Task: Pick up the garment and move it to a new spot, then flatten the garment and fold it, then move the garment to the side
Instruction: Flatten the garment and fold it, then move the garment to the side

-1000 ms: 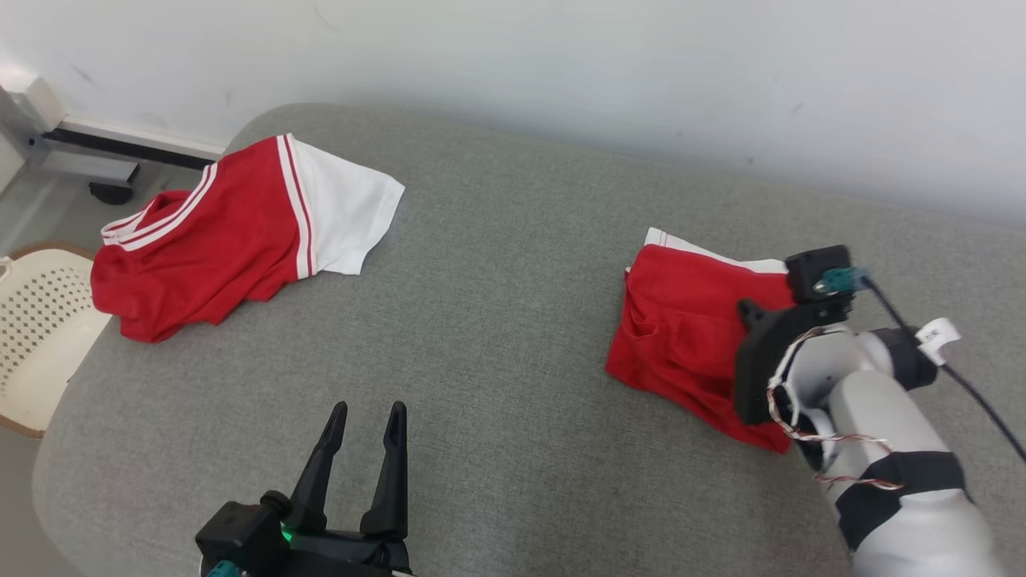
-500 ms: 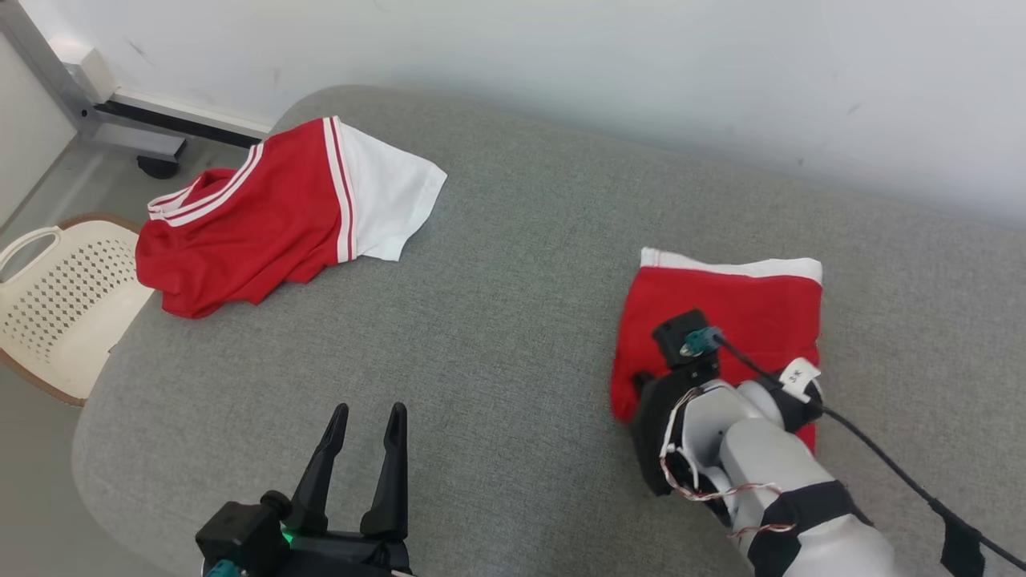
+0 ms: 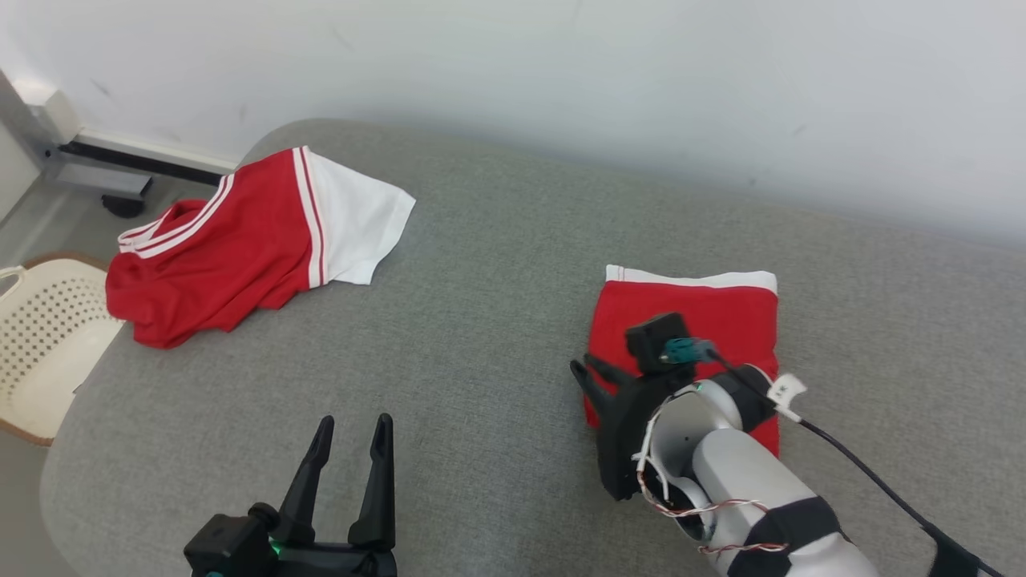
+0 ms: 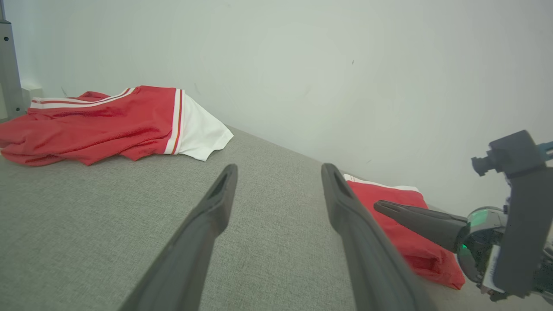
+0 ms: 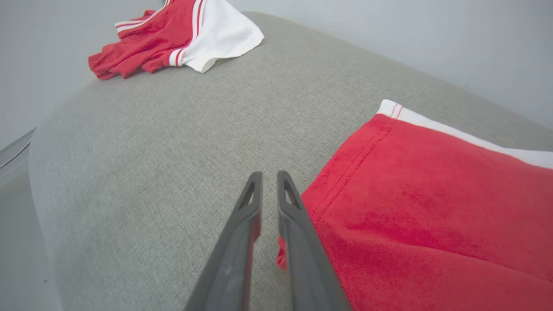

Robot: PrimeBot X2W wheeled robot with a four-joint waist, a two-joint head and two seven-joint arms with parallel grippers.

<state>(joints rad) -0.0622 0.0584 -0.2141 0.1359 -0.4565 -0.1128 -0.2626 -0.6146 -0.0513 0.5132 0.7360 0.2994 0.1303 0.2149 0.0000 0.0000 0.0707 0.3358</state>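
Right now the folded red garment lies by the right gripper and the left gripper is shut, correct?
No: the left gripper is open, its fingers wide apart in the left wrist view. The folded red garment does lie by the right gripper.

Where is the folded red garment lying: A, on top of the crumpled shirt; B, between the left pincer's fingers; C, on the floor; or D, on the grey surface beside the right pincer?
D: the garment lies flat on the grey surface, with the right pincer at its edge.
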